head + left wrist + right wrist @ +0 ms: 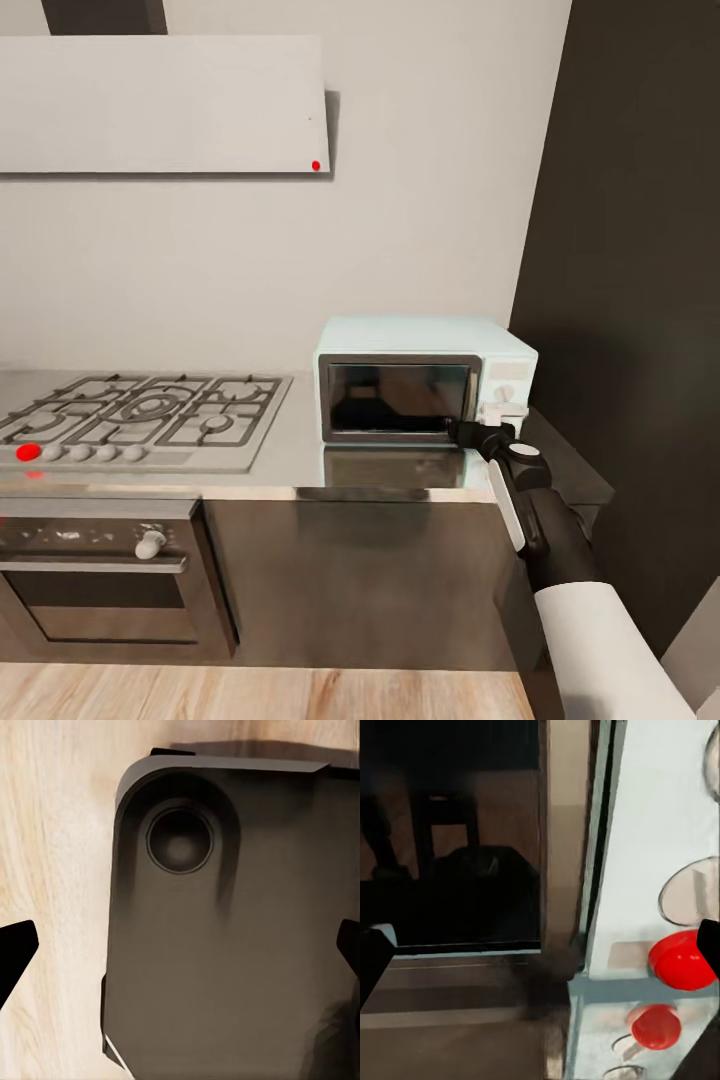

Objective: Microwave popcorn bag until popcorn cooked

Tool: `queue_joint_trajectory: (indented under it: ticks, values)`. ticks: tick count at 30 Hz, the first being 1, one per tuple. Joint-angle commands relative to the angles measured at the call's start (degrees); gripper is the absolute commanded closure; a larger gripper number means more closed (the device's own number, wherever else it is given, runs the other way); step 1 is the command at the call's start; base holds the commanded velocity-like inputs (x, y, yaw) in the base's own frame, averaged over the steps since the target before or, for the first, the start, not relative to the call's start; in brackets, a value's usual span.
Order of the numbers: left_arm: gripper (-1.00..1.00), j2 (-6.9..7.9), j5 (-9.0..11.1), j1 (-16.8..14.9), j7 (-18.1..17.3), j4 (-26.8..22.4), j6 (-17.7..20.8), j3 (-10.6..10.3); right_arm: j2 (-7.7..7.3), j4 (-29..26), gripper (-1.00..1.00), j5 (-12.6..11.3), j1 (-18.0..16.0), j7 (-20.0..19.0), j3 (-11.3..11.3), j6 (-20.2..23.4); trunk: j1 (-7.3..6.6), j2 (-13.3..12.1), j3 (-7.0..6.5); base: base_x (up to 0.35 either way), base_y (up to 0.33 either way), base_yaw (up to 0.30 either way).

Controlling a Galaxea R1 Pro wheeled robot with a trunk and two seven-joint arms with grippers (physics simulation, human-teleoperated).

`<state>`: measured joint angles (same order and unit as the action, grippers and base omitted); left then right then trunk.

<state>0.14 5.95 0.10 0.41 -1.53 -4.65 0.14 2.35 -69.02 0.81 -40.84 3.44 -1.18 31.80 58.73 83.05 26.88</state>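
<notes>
The right gripper (468, 432) is out at the microwave (425, 380), its dark tip at the lower right corner of the glass door, by the seam between door and control panel. In the right wrist view the two fingertips (373, 960) sit at opposite edges of the picture, so the jaws stand wide apart with nothing between them but the chrome door frame (564, 862) and the mint panel. Whether a finger actually touches the door I cannot tell. On that panel is a red button (684, 960), and below it what looks like its reflection in the shiny worktop.

The left gripper (180, 952) hangs over the robot's own dark grey base (240, 945), with the light wood floor (60, 832) to one side; its black fingertips (15, 949) are likewise far apart and hold nothing.

The microwave stands at the right end of the steel countertop (300, 455), against the grey wall and beside a tall dark panel (630, 250). To its left lies a gas hob (140, 410) with a red knob (28, 452), a black oven (95, 570) beneath it, and a white hood (160, 105) above with a small red dot. I can read no lettering or brand anywhere.
</notes>
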Motion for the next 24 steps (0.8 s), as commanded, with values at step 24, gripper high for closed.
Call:
queue_joint_trajectory:
  ticks: [24]
  values:
    - [-1.0, -0.03, 0.63, 0.02, 0.03, -0.06, -0.1, -0.03, -0.41, -0.07, -1.0, 0.06, -0.03, 0.34, 0.24, 0.2, 0.0, 0.03, 0.05, 0.0, -0.018, 0.0]
